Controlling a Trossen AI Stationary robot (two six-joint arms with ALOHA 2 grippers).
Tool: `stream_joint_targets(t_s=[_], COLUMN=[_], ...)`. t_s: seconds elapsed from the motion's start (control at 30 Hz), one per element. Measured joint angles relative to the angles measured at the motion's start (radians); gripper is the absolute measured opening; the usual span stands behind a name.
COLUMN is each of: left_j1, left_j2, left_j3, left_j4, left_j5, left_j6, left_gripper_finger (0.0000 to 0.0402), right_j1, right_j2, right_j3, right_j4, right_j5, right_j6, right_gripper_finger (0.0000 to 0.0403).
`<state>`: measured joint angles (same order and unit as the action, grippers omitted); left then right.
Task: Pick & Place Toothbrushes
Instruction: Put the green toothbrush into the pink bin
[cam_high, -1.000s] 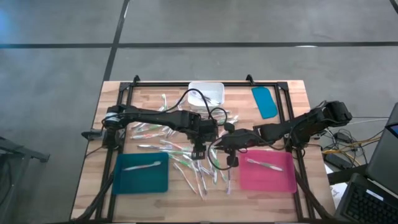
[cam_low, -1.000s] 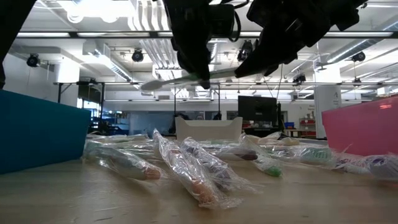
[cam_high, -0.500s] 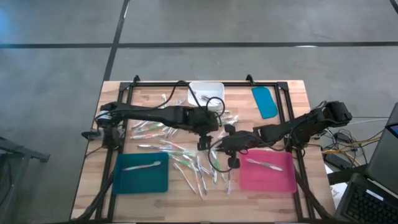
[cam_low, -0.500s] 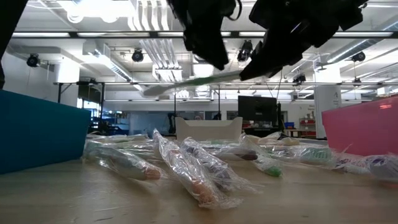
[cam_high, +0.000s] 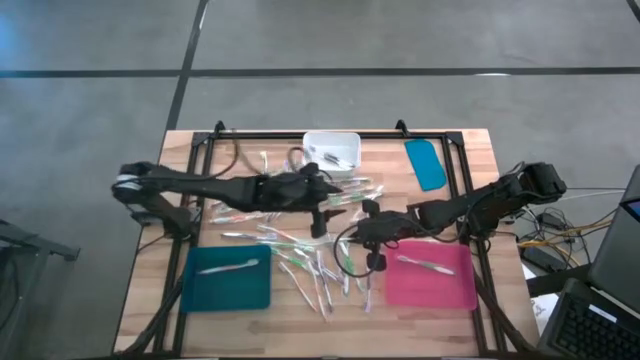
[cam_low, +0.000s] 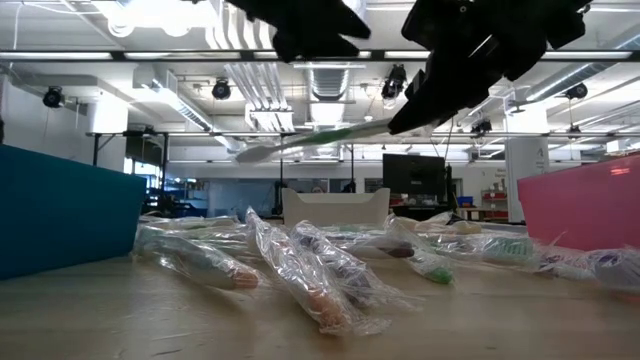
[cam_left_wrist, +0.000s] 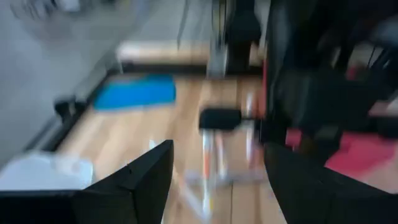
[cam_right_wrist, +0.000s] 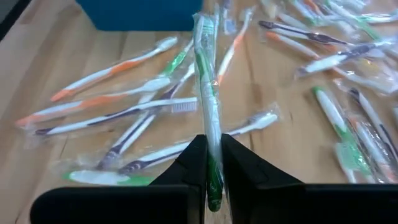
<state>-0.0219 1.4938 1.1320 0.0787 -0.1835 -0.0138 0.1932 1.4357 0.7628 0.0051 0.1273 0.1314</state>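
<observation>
A green-and-white wrapped toothbrush (cam_right_wrist: 208, 118) hangs in the air over the table's middle, with my right gripper (cam_right_wrist: 212, 163) shut on it; the low view shows it (cam_low: 320, 138) sticking out level above the pile. Many more wrapped toothbrushes (cam_high: 300, 250) lie scattered flat on the wood. My left gripper (cam_left_wrist: 214, 180) stands open and holds nothing, up high beside the right one (cam_high: 328, 200). One toothbrush (cam_high: 228, 266) lies in the teal tray (cam_high: 205, 295), another (cam_high: 425, 264) in the pink tray (cam_high: 445, 292). My right gripper pinches the wrapped toothbrush between its two fingers near its green end (cam_right_wrist: 212, 177). The fingers come from the table's right, slanting down, and the toothbrush runs on ahead of them, along their line. It is lifted clear of the table, almost level, its far end (cam_low: 250, 154) slightly lower.
A small white bin (cam_high: 345, 140) stands at the far middle, a flat blue lid (cam_high: 426, 163) to its right. A black frame (cam_high: 300, 133) runs round the work area. Loose toothbrushes cover the wood between the two trays.
My left gripper has let go of the toothbrush's free end and risen, tipping up from pointing down to nearly level. The toothbrush stays in my right gripper, which has kept still.
</observation>
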Motion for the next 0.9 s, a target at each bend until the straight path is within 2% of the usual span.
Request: stream_joint_targets(t_s=[0.2, 0.37, 0.53, 0.7, 0.9], left_j1=[0.0, 0.001, 0.001, 0.001, 0.001], left_j2=[-0.144, -0.212, -0.23, -0.239, -0.239], left_j3=[-0.298, -0.471, -0.558, -0.561, -0.564], left_j4=[0.45, 0.689, 0.764, 0.801, 0.777], left_j5=[-0.002, -0.002, -0.002, -0.002, -0.002], left_j6=[0.016, 0.016, -0.025, -0.017, -0.017], left_gripper_finger=[0.0252, 0.0252, 0.0252, 0.0252, 0.0252], right_j1=[-0.001, -0.002, -0.001, 0.005, 0.059], right_j2=[0.0, 0.0, -0.001, -0.003, -0.089], right_j3=[0.0, 0.0, 0.0, 0.0, 0.0], right_j4=[0.008, 0.021, 0.043, 0.04, -0.107], right_j5=[0.007, 0.007, 0.021, 0.036, 0.036], right_j6=[0.02, 0.02, 0.047, 0.117, 0.237], right_gripper_finger=[0.0027, 0.0025, 0.0025, 0.0025, 0.0024])
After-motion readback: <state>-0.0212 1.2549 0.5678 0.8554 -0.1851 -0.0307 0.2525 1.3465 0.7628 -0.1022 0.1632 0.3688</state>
